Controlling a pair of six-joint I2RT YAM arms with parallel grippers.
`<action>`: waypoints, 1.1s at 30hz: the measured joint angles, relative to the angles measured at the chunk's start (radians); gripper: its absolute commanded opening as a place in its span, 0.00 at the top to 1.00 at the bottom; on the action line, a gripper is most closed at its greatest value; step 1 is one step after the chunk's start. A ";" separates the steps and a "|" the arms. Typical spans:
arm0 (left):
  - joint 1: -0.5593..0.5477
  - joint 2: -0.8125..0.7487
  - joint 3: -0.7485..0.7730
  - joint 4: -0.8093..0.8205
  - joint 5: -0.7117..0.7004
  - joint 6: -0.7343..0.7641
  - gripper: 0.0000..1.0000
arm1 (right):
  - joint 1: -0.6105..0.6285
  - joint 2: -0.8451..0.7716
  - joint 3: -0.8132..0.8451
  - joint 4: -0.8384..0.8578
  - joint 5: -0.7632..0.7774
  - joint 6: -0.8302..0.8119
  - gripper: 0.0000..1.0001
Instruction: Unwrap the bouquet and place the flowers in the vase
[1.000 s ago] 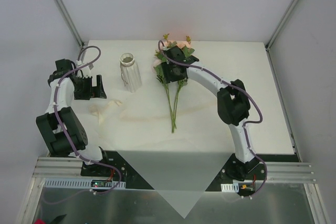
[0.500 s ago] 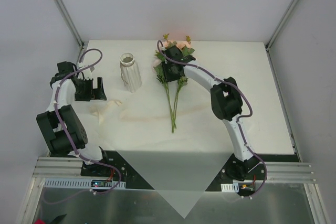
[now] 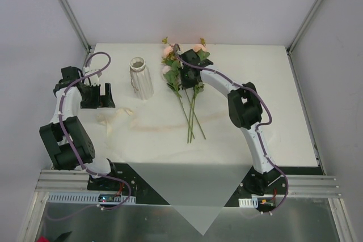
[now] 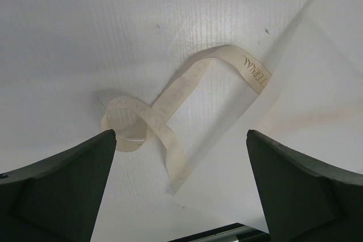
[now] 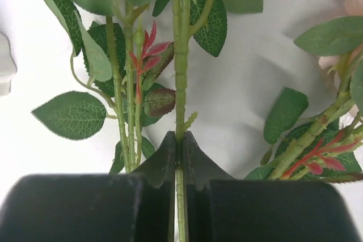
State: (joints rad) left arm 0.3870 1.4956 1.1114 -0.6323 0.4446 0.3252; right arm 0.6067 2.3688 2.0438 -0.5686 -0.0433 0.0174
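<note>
The flowers point(image 3: 172, 76), peach-pink roses on long green leafy stems, lie on the white table point(image 3: 272, 83). Their blooms point to the far edge and their cut ends toward the arms. They are just right of the small white ribbed ceramic vase point(image 3: 141, 77), which stands upright and clear of them. The right gripper point(image 5: 178, 140) has its jaws pinched together on one green stem, with neighbouring stems passing beside it. The left gripper point(image 4: 180, 137) has its jaws wide apart and holds nothing. It is poised above a loose curl of pale raffia ribbon point(image 4: 181, 89) on the table.
</note>
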 measured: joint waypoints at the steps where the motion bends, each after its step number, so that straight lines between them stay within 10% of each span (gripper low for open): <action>1: 0.000 -0.003 -0.002 0.001 0.000 0.000 0.01 | 0.000 0.000 -0.002 0.006 -0.002 0.002 0.99; 15: 0.000 -0.063 -0.014 -0.005 0.009 0.002 0.01 | 0.001 -0.345 -0.339 0.215 0.001 0.081 0.99; 24: 0.000 -0.086 -0.014 -0.012 0.024 0.002 0.01 | 0.023 -0.648 -0.373 0.479 -0.024 0.106 0.99; 33: 0.000 -0.093 -0.013 -0.043 0.043 0.002 0.01 | 0.123 -0.583 -0.141 0.883 -0.160 0.097 0.99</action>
State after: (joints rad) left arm 0.3870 1.4021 1.0988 -0.6758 0.4877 0.3275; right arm 0.7300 1.7859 1.9026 0.3145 -0.2035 0.1146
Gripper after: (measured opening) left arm 0.992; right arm 0.034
